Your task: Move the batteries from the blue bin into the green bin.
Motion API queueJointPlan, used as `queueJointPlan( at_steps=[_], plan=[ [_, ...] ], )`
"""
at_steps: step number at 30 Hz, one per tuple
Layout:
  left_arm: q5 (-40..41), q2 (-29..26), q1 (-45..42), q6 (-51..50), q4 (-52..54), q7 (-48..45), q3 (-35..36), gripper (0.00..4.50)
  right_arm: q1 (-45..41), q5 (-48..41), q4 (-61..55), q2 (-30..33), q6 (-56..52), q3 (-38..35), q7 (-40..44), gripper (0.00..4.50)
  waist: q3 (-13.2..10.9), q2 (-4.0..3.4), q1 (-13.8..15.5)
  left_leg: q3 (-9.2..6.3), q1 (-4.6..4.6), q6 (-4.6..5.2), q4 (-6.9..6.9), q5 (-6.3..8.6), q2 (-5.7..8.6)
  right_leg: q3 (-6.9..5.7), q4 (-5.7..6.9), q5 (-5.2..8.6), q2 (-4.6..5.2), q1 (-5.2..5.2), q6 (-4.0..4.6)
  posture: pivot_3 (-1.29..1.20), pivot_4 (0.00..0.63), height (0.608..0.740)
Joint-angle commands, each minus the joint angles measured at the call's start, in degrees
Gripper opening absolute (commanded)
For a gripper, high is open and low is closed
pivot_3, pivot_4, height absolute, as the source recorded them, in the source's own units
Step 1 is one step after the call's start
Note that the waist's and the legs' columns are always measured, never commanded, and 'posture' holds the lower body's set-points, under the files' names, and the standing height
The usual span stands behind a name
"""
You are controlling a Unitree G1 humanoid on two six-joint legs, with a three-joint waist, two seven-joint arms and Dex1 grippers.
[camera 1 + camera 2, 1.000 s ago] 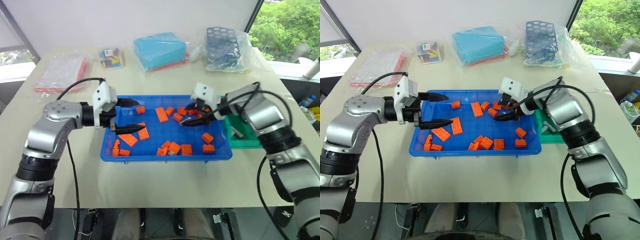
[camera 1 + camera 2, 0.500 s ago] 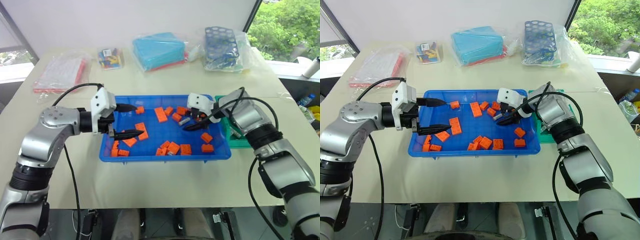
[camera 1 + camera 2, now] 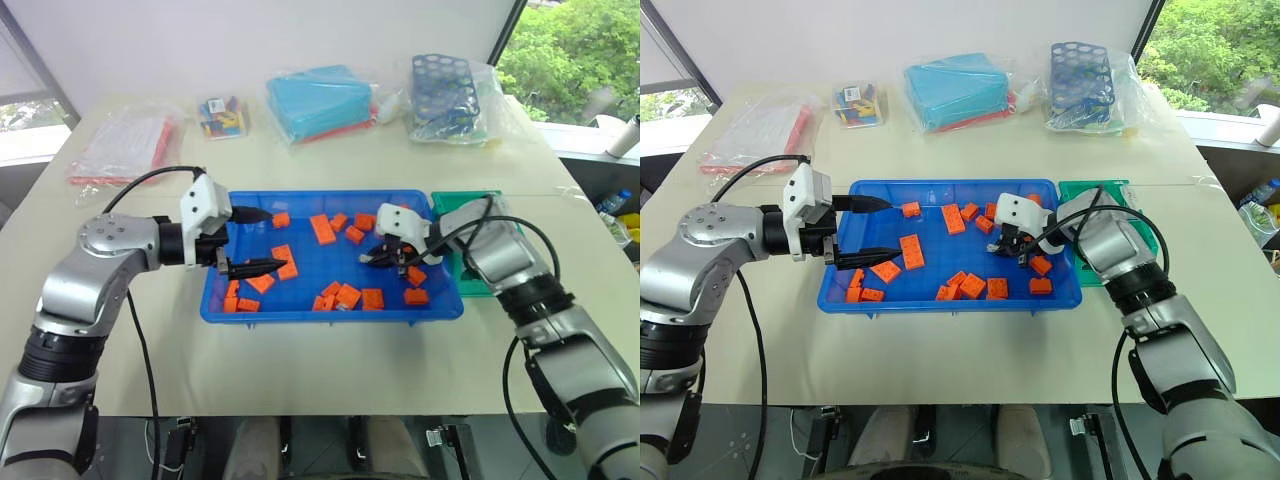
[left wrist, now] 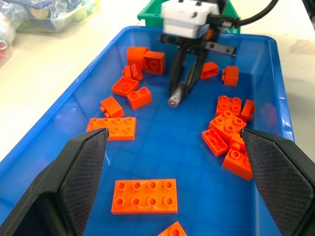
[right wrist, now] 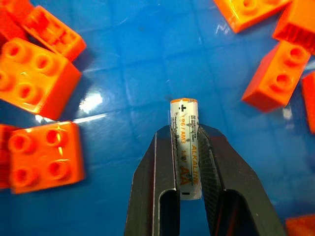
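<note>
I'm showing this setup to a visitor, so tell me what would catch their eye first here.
First, the bright blue bin mid-table, strewn with orange toy bricks. Next, the right end effector shut on an AA alkaline battery over the bin's floor, with the left end effector held open over the bin's left end. The green bin sits against the blue bin's right side.

- The wide blue plastic bin (image 4: 123,54) has a glossy, smooth floor that catches light.
- The flat orange plastic bricks (image 5: 37,78) look smooth with a soft sheen.
- The small white battery (image 5: 185,142) wears a shiny printed wrap.
- The black finger pads (image 4: 86,164) look matt and finely cross-hatched.
</note>
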State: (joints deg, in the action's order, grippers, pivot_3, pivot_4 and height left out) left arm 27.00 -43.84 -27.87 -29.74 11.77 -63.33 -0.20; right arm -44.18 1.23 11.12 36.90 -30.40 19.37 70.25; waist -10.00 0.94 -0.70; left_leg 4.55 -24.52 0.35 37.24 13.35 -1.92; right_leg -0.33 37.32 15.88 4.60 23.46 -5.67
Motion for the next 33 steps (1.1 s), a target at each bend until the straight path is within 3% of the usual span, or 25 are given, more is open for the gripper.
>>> queueJointPlan(
  at_steps=[1, 5, 8, 13, 18, 20, 28, 33],
  plan=[
    [1.0, -0.3, 0.1, 1.0, 1.4, 0.2, 2.0, 4.50, -0.4, -4.4, -10.3, 3.4, -9.2, -8.2, -1.7, 0.05, 0.0, 0.00, 0.0, -0.01, 0.00, 0.00, 0.00, 0.00, 0.00, 0.00, 0.00, 0.00, 0.00, 0.00, 0.00, 0.00, 0.150, 0.737],
    [0.7, -0.2, 1.5, 2.0, 0.3, 0.5, 2.8, 4.50, 2.0, -6.4, -14.0, 9.8, -16.8, -18.0, -6.6, 0.05, 0.0, 0.00, 0.2, -0.01, 0.00, 0.00, -0.02, 0.00, -0.01, 0.00, -0.02, 0.01, 0.04, -0.01, 0.01, 0.00, 0.150, 0.737],
    [-0.8, 0.3, 1.5, 3.4, -2.4, 1.9, 3.3, 4.50, 3.4, -8.6, -14.0, 11.0, -24.1, -26.5, -12.5, 0.05, 0.0, 0.04, 0.2, -0.01, 0.01, 0.00, -0.01, 0.01, -0.01, -0.01, -0.09, 0.01, 0.08, -0.05, 0.03, 0.00, 0.150, 0.737],
    [-0.9, 0.6, 0.5, 4.5, -4.9, 2.4, 3.3, 4.50, 9.6, -9.7, -15.8, 13.1, -27.9, -32.5, -18.0, 0.05, 0.0, 0.04, 0.1, 0.00, 0.01, 0.01, -0.06, 0.01, -0.02, 0.00, -0.09, 0.01, 0.09, -0.03, 0.04, 0.00, 0.150, 0.737],
    [-1.8, 1.0, -1.9, 5.3, -8.3, 2.0, 2.5, 4.50, 15.0, -10.4, -18.1, 13.5, -25.5, -32.8, -21.3, 2.56, 0.0, 0.03, -0.1, 0.02, 0.02, 0.01, -0.06, 0.01, 0.01, 0.01, -0.08, 0.01, 0.06, -0.02, 0.02, 0.00, 0.150, 0.737],
    [-1.6, 1.0, -2.8, 5.2, -9.4, 1.7, 2.7, 4.50, 17.6, -11.9, -19.0, 14.4, -22.5, -33.5, -19.7, 3.52, 0.0, 0.04, 0.0, 0.02, 0.01, 0.01, -0.06, 0.01, 0.02, 0.01, -0.08, 0.00, 0.05, -0.01, 0.02, 0.00, 0.150, 0.737],
    [2.9, -4.4, -1.5, 2.4, -12.7, -3.9, 8.0, 4.50, 32.9, -21.7, -14.8, 22.9, -4.9, -48.4, -0.5, 3.52, 0.0, 0.05, 0.1, 0.00, -0.01, 0.02, -0.05, 0.01, 0.04, 0.00, -0.13, 0.02, 0.04, -0.06, -0.04, 0.00, 0.150, 0.737],
    [3.2, -9.0, 0.1, 2.7, -15.6, -7.6, 10.4, 4.50, 36.4, -27.6, -6.4, 28.7, -3.6, -53.4, 11.0, 3.52, 0.0, 0.04, -0.3, 0.03, 0.22, 0.02, -0.07, 0.01, -0.04, 0.00, -0.14, 0.03, 0.01, -0.20, -0.02, 0.00, 0.150, 0.737]
  ],
)
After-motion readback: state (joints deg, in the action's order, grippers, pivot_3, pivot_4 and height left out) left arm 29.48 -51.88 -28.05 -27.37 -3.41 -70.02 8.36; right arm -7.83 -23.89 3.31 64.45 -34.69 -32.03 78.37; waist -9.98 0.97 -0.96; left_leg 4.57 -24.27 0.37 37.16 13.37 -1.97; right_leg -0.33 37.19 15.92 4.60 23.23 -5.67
